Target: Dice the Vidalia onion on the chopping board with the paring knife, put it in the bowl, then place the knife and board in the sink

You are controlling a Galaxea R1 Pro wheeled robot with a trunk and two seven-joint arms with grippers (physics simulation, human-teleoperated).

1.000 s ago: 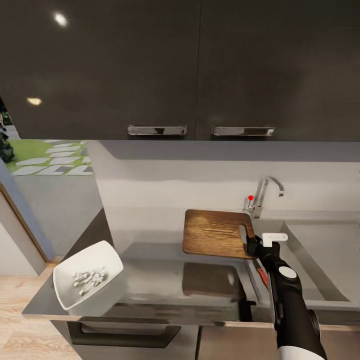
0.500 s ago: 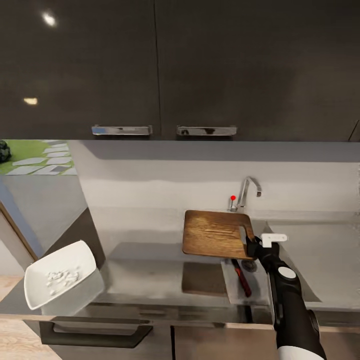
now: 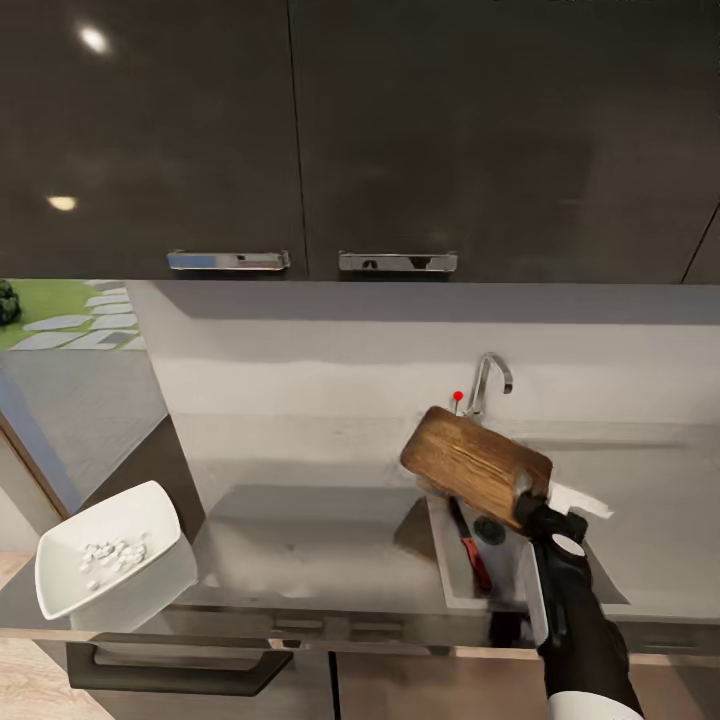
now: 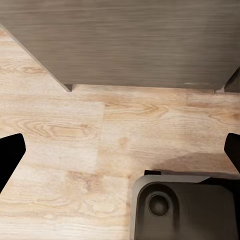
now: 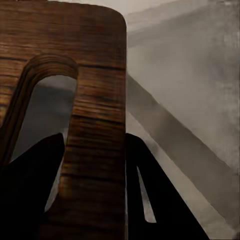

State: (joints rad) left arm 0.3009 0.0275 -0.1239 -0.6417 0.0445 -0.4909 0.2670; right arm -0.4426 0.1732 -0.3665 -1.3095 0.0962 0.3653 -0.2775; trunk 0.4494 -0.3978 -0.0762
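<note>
Over sink [image 3: 590, 560] (paring knife [image 3: 470, 552] inside), right hand [image 3: 537, 512] grasps tilted chopping board [image 3: 475, 467].

Right arm: yours reaches forward over the sink's front edge, black forearm angled up. Right gripper [image 3: 533, 508]: clamped on the handle end of the chopping board [image 3: 476, 466], fingers [image 5: 35, 185] either side of the strip beside the slot. Left gripper [image 4: 120, 155]: fingers spread wide, pointing down.

Kitchen, grey countertop [image 3: 300, 540], sink [image 3: 640, 520] with tap [image 3: 487, 380], dark wall cabinets [image 3: 400, 140]
</note>
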